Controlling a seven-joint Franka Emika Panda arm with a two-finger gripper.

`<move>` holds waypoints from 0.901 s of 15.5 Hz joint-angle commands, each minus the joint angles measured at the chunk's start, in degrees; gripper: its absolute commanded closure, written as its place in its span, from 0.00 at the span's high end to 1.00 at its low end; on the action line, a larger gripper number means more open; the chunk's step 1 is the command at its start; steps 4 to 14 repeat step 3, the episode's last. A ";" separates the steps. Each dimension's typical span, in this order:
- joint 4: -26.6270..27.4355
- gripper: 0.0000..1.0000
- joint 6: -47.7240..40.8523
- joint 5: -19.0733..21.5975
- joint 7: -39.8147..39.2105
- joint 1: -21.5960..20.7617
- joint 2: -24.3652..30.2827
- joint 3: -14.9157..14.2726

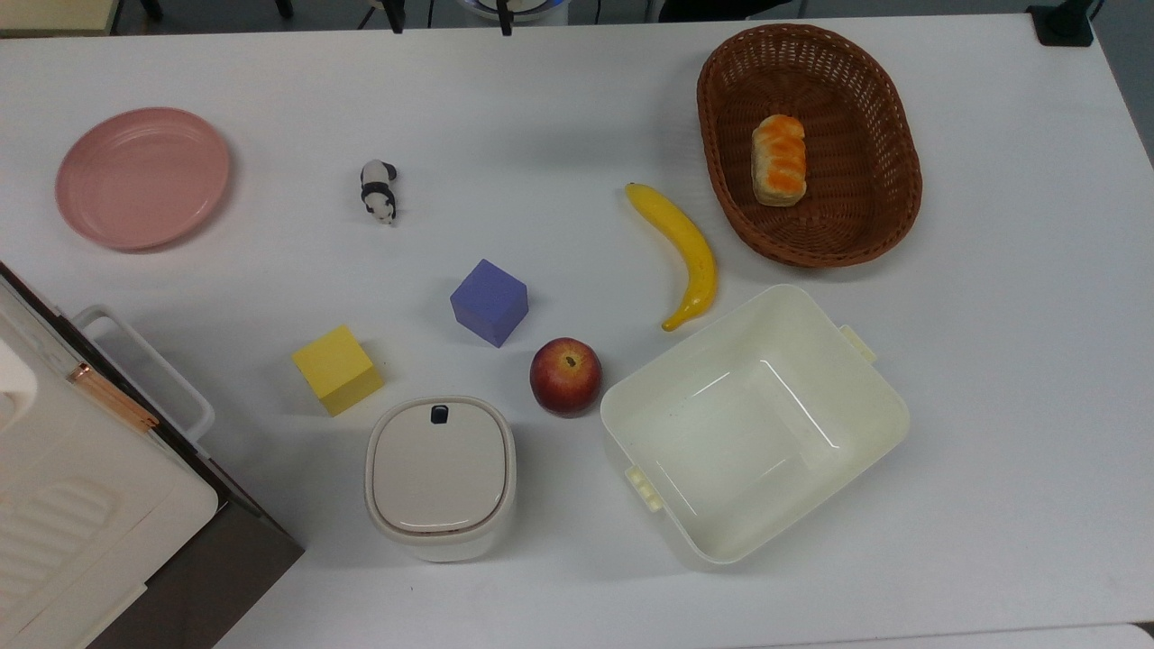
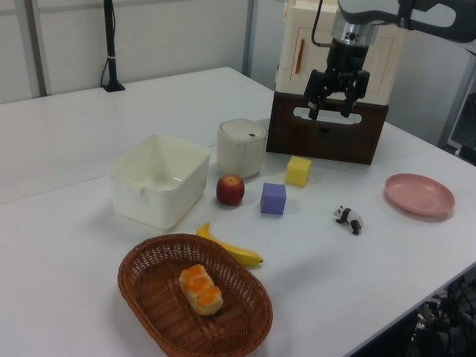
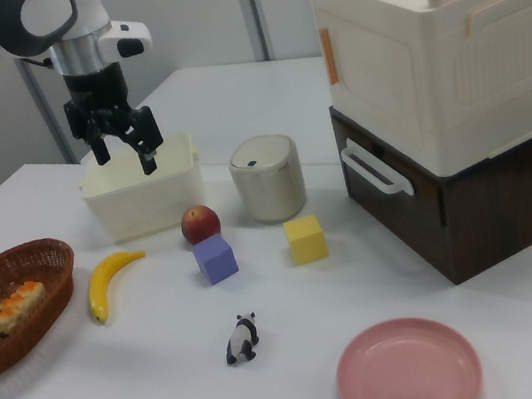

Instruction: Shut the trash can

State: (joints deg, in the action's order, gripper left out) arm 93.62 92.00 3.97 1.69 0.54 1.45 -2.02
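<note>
Gripper is hanging released, empty, high above the table; trash can lid is lying flush, so pressing risks reopening.

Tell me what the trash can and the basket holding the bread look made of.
Trash can: likely smooth molded plastic, cream body, beige lid with a soft sheen and rounded corners. Basket: brown woven wicker or rattan-like strands, matte, with the weave visible; it could be an imitation.

Cream trash can, beige lid shut, upright beside apple
</note>
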 commanded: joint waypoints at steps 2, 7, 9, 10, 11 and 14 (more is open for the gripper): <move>-0.19 1.00 -1.30 1.04 1.12 -0.81 0.13 -0.44; -0.10 1.00 -1.39 1.04 1.12 -0.72 0.13 -0.44; -0.10 1.00 -1.39 1.04 1.12 -0.72 0.13 -0.44; -0.10 1.00 -1.39 1.04 1.12 -0.72 0.13 -0.44; -0.10 1.00 -1.39 1.04 1.12 -0.72 0.13 -0.44; -0.10 1.00 -1.39 1.04 1.12 -0.72 0.13 -0.44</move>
